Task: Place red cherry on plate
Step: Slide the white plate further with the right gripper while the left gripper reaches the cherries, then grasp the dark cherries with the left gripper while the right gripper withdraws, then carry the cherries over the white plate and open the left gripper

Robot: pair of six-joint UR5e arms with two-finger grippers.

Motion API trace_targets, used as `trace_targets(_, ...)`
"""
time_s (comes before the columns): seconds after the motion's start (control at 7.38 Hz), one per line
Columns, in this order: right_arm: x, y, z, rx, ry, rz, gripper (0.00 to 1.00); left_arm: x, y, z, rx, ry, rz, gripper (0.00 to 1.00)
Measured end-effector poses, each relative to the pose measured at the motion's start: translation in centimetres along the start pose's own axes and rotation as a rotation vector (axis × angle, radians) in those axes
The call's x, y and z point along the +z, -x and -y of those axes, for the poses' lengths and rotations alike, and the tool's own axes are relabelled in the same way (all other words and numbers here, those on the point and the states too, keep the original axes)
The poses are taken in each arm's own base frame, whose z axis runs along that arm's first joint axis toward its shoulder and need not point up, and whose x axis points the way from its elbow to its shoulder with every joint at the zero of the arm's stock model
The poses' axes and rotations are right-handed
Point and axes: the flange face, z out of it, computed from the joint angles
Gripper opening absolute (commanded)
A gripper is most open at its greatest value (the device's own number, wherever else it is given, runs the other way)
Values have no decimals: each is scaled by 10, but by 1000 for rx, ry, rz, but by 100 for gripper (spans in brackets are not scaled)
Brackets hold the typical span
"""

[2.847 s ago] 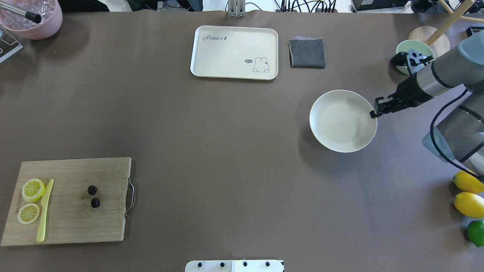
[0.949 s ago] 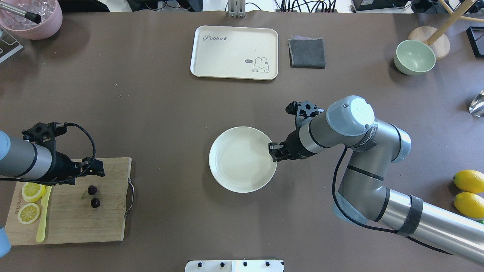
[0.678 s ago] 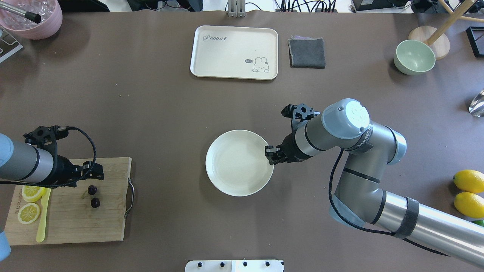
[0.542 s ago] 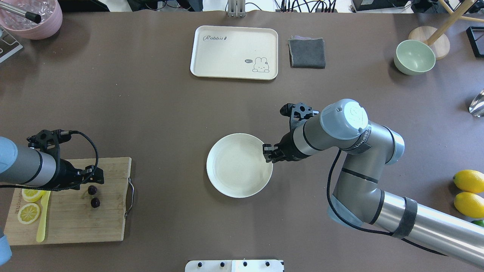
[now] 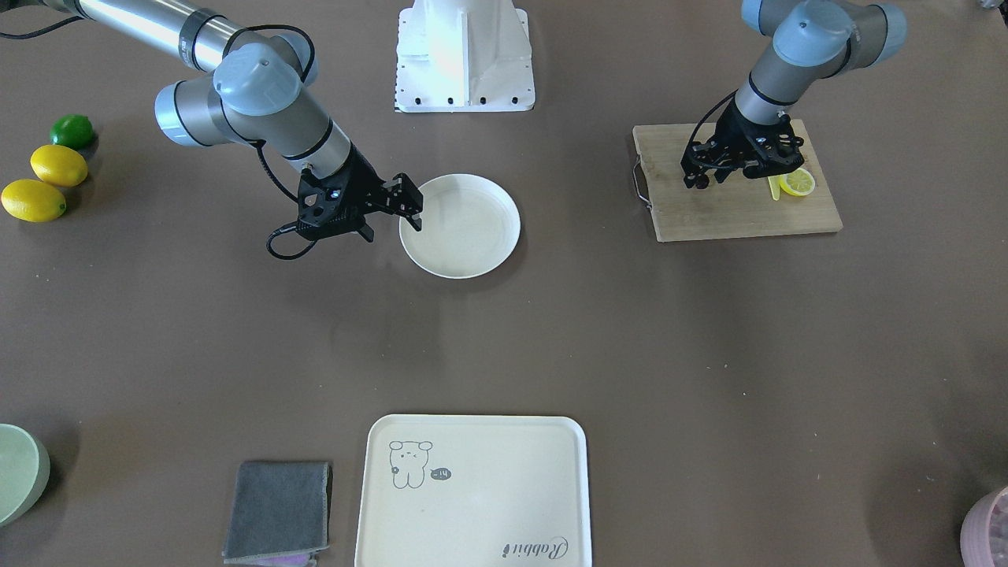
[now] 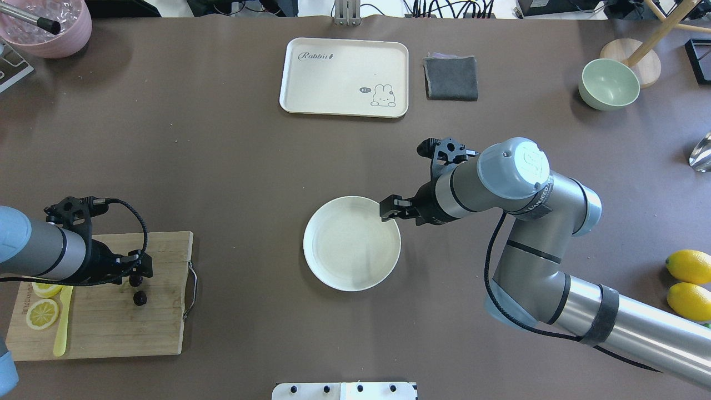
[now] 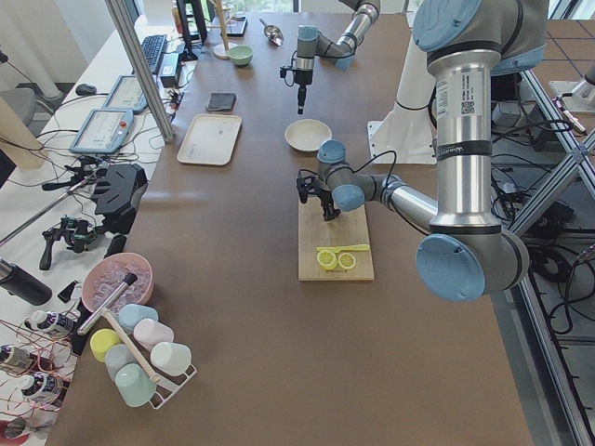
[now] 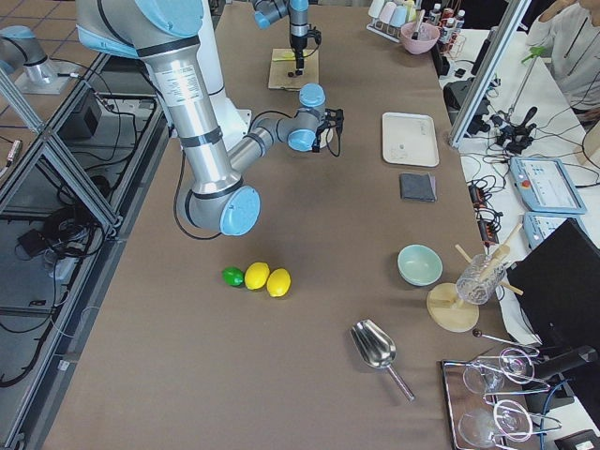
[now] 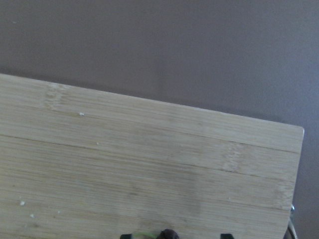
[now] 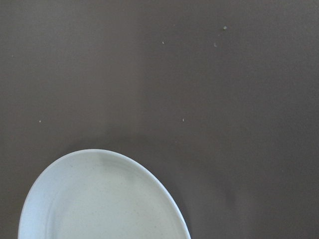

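The red cherry [image 6: 140, 298] lies on the wooden cutting board [image 6: 111, 328] at the near left. My left gripper [image 6: 136, 272] is low over the pair and open. In the left wrist view one dark cherry [image 9: 168, 234] sits between the two fingertips at the bottom edge. The cream plate [image 6: 351, 250] rests near the table's middle, also seen as the plate [image 5: 465, 228] and the plate [image 10: 99, 199]. My right gripper [image 6: 389, 210] hangs open just over the plate's far right rim, holding nothing. Facing the robot, the right gripper [image 5: 398, 214] is at the plate's left rim and the left gripper [image 5: 705, 177] covers the cherries.
Two lemon slices [image 6: 42, 313] and a yellow knife [image 6: 62, 322] share the board. A cream tray [image 6: 344, 76], a grey cloth [image 6: 451, 78] and a green bowl [image 6: 609, 83] stand at the far side. Lemons [image 6: 689, 266] lie at the right edge, a pink bowl [image 6: 47, 25] far left.
The right gripper pulled the plate from the right to the middle, let go of its rim and drew back. The left arm came in and lowered onto the cherries.
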Motion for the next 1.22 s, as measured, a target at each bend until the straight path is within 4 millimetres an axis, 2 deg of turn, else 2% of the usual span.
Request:
trace_targets(0.14, -1, -2, 2, 2, -4, -1, 100, 4, -1, -4, 5, 7, 4, 0)
trace_targets(0.41, -8, -3, 10, 9, -14, 2, 100, 4, -5, -5, 9, -6, 0, 0)
trace_targets(0.54, -25, -11, 31, 25, -25, 4, 100, -4, -20, -3, 16, -16, -28, 0)
trace_targets(0.68, -44, -24, 55, 36, -34, 5, 100, -12, -43, 0, 26, -25, -64, 0)
trace_targets(0.81, -60, -38, 74, 35, -39, 2, 100, -23, -78, 5, 37, -38, -105, 0)
trace_targets(0.95, -69, -51, 87, 36, -34, -3, 100, -38, -121, 10, 47, -52, -143, 0)
trace_targets(1.22, -80, -76, 105, 31, -24, -18, 100, -65, -218, 17, 47, -78, -163, 0)
